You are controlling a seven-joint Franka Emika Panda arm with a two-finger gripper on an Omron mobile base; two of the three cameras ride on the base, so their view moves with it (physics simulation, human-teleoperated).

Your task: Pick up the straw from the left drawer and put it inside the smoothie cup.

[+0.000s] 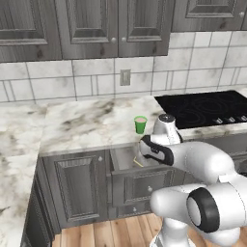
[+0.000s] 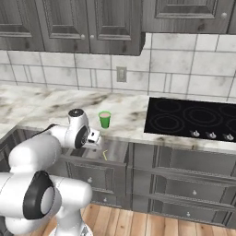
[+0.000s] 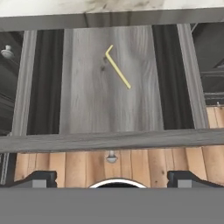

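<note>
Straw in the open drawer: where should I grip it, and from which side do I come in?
Take the straw on its long straight run, near the middle, away from the short bent end. It lies flat and diagonal on the floor of the left drawer, so probably come straight down from above, with the open gripper turned so its fingers close across the stick, not along it.

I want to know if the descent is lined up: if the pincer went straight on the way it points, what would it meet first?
Probably the left drawer's bare wooden floor, slightly short of the straw. The open pincer has nothing between; depth is unclear.
</note>
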